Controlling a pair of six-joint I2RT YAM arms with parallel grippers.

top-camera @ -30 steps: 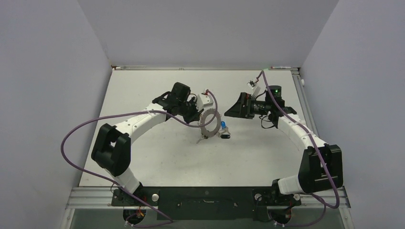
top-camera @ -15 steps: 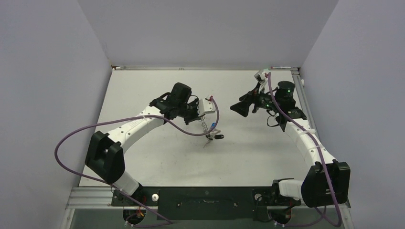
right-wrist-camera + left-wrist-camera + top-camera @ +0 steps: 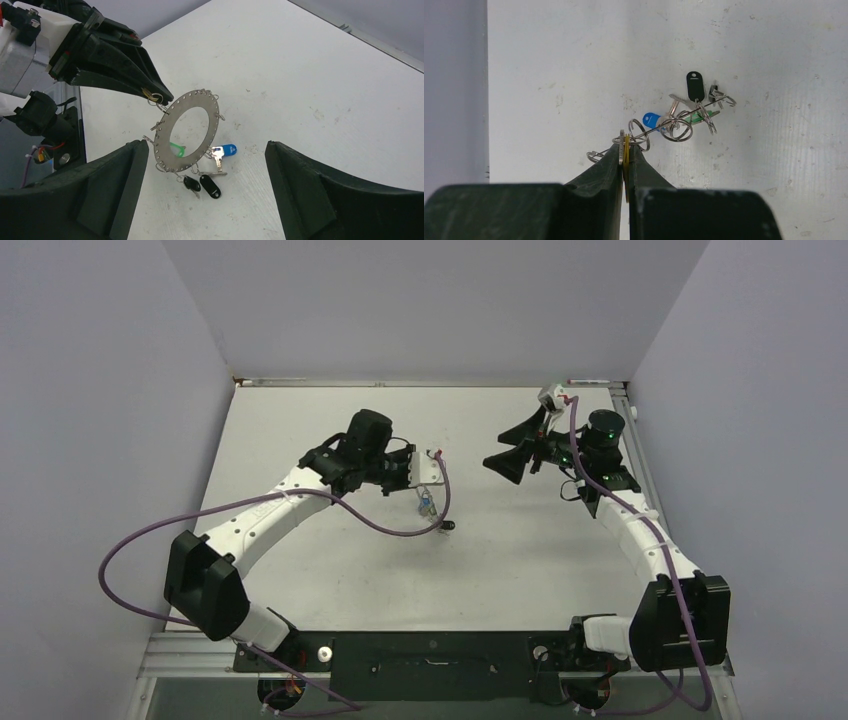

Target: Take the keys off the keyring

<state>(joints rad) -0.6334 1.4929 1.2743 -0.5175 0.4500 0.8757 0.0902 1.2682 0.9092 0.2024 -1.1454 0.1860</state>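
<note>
Pinched inside the left claw, the yellow key is almost wholly hidden. From above, the keys by that claw are too small to tell apart.

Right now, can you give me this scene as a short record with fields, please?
left gripper: shut on the yellow key
right gripper: open, facing the keyring, holding nothing
keyring: lifted and tilted, hanging from the yellow key
blue key, green key, black keys: attached at the lower rim, near the table
</note>
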